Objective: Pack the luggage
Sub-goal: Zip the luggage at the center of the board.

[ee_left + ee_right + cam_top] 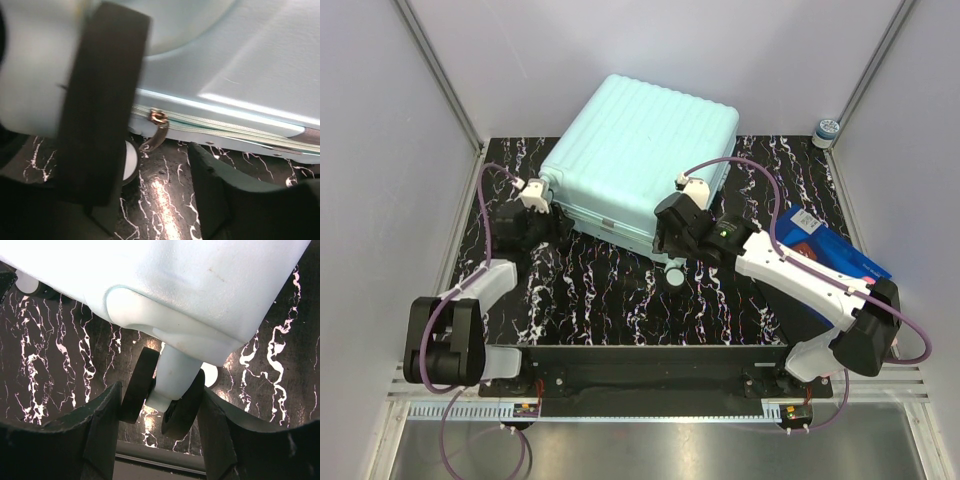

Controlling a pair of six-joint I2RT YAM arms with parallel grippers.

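The luggage (635, 160) is a mint-green ribbed suitcase lying flat and shut, turned at an angle on the black marbled table (610, 300). My left gripper (550, 224) is open at its near left corner. In the left wrist view (160, 200) table, the edge of a white wheel hub and a zipper pull show between the fingers (225, 195). A black wheel (100, 100) looms close on the left, and a brass zipper pull (156, 131) hangs from the shell's seam just ahead. My right gripper (670, 245) is open at the near right corner. Its fingers (100, 435) straddle the double caster wheel (176, 390), close against both tyres.
A flat blue box (835, 250) lies at the right under my right forearm. A roll of tape (828, 129) stands at the far right corner. Grey walls close in the table on the left, back and right.
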